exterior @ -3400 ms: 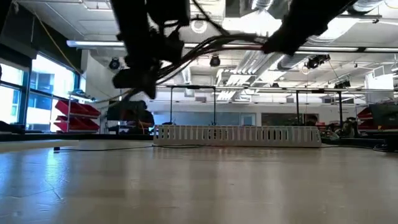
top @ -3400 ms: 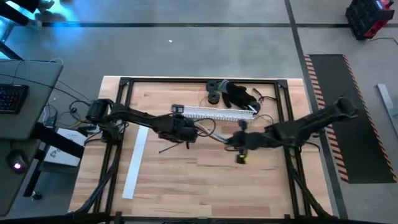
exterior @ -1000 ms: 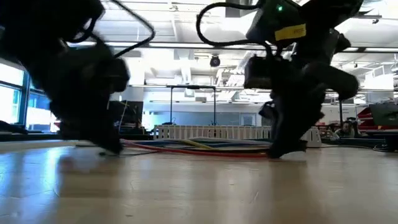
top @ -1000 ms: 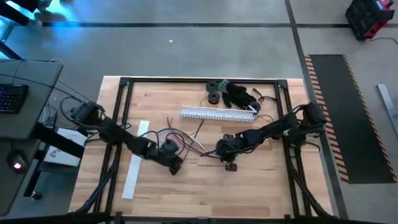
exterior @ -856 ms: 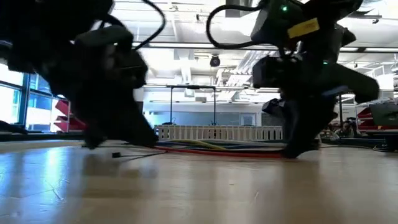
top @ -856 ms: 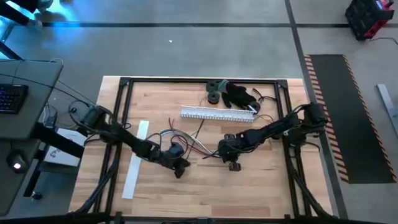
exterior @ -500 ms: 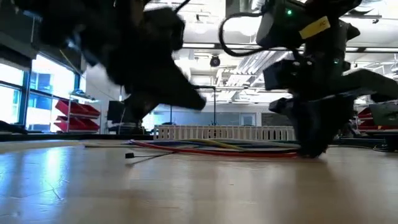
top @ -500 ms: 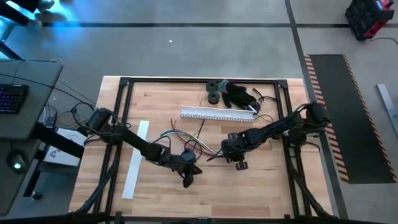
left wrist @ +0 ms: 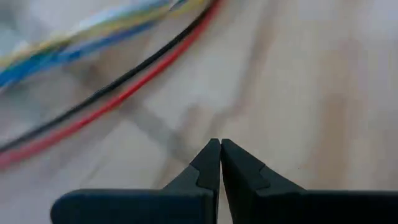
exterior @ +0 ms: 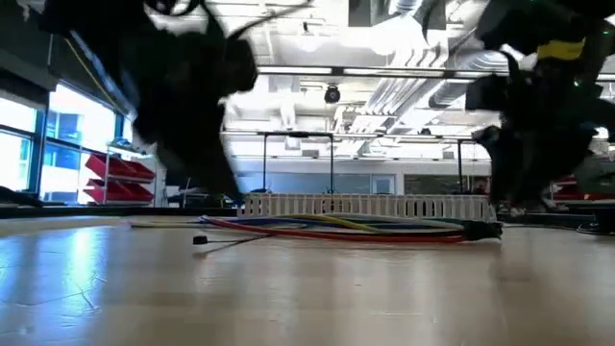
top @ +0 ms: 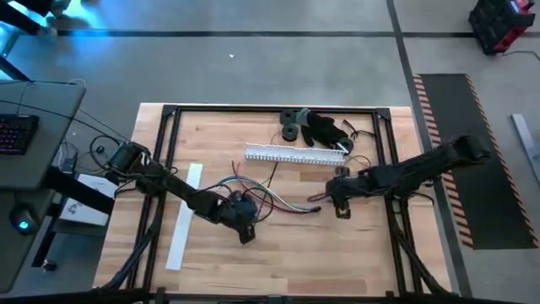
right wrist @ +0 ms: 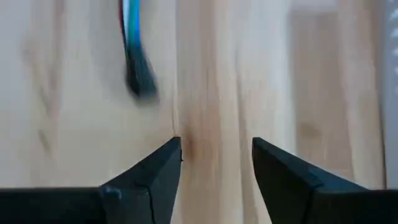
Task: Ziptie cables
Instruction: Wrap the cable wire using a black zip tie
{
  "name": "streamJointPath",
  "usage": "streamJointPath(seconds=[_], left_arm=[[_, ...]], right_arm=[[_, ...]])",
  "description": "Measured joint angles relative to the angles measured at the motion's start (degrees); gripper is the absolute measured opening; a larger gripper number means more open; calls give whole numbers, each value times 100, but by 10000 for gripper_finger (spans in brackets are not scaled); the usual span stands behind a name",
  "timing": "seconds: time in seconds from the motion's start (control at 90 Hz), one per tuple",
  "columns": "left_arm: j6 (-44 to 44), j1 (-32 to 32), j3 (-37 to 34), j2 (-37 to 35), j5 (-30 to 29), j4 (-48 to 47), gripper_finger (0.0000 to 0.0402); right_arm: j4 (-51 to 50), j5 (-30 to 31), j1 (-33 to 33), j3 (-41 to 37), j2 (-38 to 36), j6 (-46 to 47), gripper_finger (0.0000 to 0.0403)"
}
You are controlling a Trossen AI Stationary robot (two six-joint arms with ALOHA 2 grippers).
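The cables [top: 270, 203] lie loose on the counter [top: 278, 253], near the white slotted duct [top: 295, 154]. Left hand [left wrist: 220, 146] is pinched closed on nothing, just beside the red and black wires. Right hand [right wrist: 216, 144] hangs open, empty, by the bundle's dark end. Judgement: gather the strands tight first, one hand pinning each end, before threading any tie.

- A long white slotted duct [top: 295, 154] lay across the far part of the wooden counter [top: 354, 245].
- Black round parts [top: 292, 123] sat just behind the duct.
- A flat white strip [top: 183, 218] lay near the counter's left side.
- A keyboard [top: 15, 135] rested on a grey desk beside the counter.
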Motion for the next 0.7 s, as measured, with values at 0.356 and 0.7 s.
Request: streamJointPath(seconds=[0.356, 0.7], left_arm=[[-177, 113, 25, 1023, 825, 2580, 0], [1055, 197, 1837, 2660, 566, 3629, 0]], right_arm=[[1832, 240, 320, -450, -110, -79, 167], [2770, -138, 867, -450, 573, 74, 167]])
